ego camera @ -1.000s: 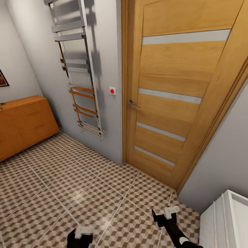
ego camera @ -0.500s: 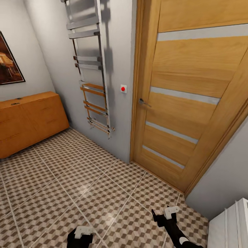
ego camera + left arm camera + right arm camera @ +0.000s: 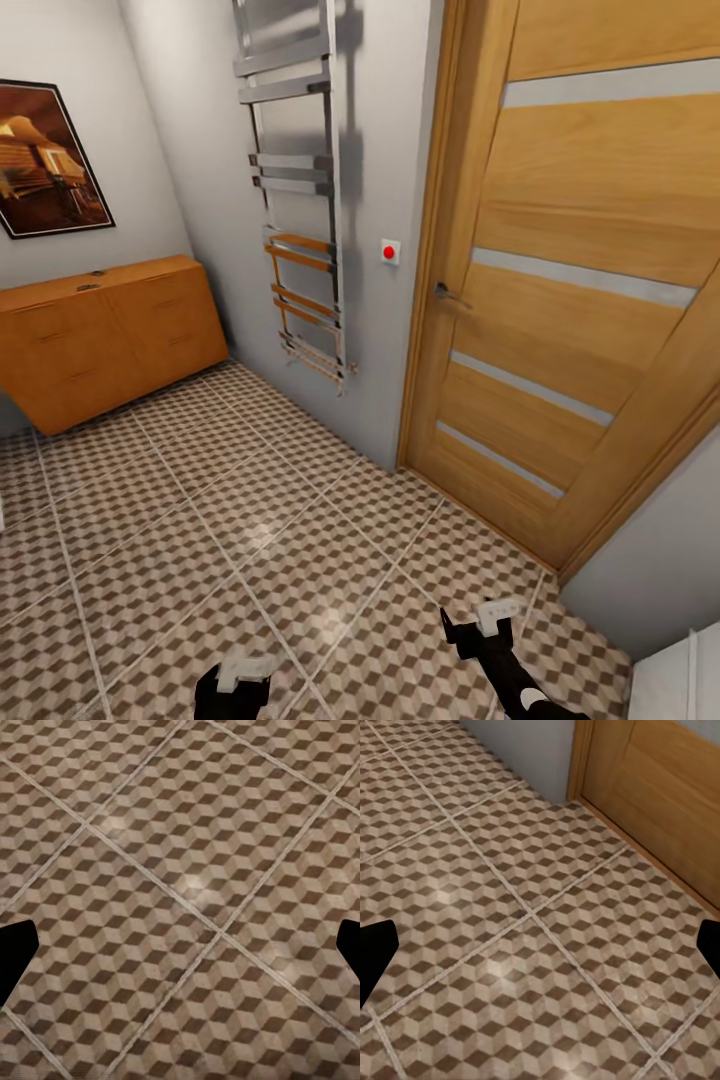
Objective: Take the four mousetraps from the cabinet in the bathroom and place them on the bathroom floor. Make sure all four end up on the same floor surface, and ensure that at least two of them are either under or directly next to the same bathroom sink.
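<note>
While both grippers gape, one cabinet point(image 3: 110, 330), one door point(image 3: 580, 290)

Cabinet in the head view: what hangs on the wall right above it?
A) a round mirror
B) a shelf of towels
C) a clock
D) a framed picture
D: a dark-framed picture hangs on the pale wall just above the orange-brown cabinet.

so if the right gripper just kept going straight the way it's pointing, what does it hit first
Most likely the tiled floor. The right wrist view looks along the open right gripper straight onto bare tiles, with nothing between the fingers and the floor. The wooden door sits further off to one side, out of that line, though depth is hard to judge.
</note>
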Controlling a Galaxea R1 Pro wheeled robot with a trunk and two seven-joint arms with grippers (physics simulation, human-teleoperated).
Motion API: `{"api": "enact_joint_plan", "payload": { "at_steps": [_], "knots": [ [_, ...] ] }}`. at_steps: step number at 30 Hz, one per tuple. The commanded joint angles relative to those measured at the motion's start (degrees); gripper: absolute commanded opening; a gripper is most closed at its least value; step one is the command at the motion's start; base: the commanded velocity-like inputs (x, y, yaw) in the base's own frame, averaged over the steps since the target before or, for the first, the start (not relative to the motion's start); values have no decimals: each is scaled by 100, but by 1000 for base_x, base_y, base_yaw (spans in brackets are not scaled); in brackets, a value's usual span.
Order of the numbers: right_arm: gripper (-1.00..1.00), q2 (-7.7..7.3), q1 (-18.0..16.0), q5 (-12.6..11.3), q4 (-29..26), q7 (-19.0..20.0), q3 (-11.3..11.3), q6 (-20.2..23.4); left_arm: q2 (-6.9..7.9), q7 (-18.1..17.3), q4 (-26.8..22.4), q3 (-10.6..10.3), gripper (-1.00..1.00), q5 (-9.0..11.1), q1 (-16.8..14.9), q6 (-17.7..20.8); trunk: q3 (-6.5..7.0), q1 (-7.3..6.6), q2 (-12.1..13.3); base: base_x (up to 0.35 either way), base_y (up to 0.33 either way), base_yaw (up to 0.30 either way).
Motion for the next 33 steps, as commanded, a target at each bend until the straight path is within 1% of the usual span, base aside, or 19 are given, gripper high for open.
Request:
{"api": "enact_joint_plan", "payload": {
  "at_steps": [1, 33],
  "knots": [
    [100, -3, -4, 9, 4, 1, 17, -18, -6, 19, 26, -49, 100, 27, -11, -36, -17, 3, -12, 0, 0, 199],
    [100, -1, -4, 9, 4, 1, 17, -26, -6, 19, 26, -53, 100, 27, -11, -36, -28, 3, -12, 0, 0, 278]
  ]
}}
